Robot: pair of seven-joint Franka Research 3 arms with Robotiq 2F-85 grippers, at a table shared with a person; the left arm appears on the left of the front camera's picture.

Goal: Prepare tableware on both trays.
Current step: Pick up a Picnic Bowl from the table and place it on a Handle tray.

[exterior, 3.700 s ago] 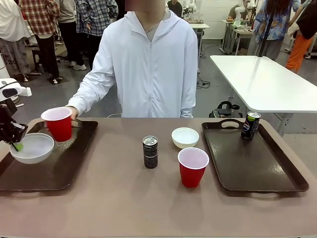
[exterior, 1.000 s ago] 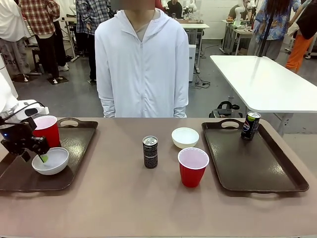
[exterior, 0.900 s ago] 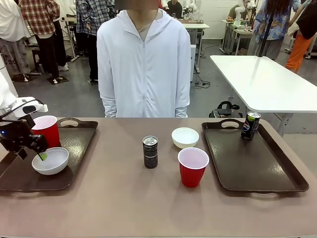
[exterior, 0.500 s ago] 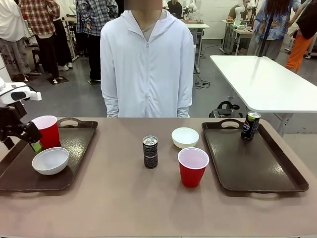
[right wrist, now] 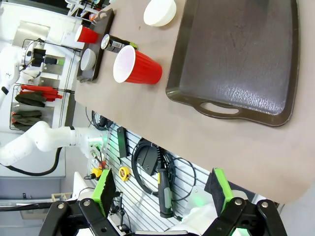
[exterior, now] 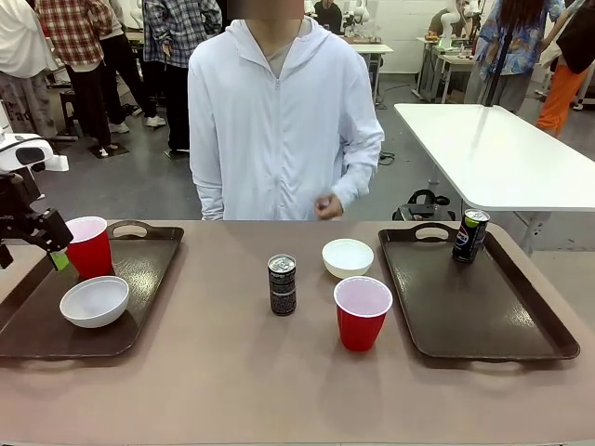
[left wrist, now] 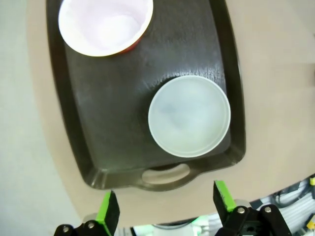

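The left tray (exterior: 144, 279) holds a red cup (exterior: 90, 246) and a white bowl (exterior: 94, 300). My left gripper (exterior: 33, 255) hangs open over that tray's left rim, apart from both. Its wrist view looks down on the tray (left wrist: 108, 108), the cup (left wrist: 105, 24) and the bowl (left wrist: 189, 115), with the left gripper (left wrist: 166, 206) empty. On the table's middle stand a dark can (exterior: 282, 284), a second bowl (exterior: 348, 257) and a second red cup (exterior: 362, 312). The right tray (exterior: 465, 311) carries one can (exterior: 469, 234). My right gripper (right wrist: 161, 191) is open, high up and away from the right tray (right wrist: 236, 54).
A person in a white hooded jacket (exterior: 279, 121) stands at the far side, one hand (exterior: 324, 205) raised at waist height behind the table edge. Bare table lies in front of the cup and can. The right tray's middle and near half hold nothing.
My left gripper let go of the bowl on the left tray, then rose and drew back to the left. The person set the red cup down, withdrew, and now lifts a hand.
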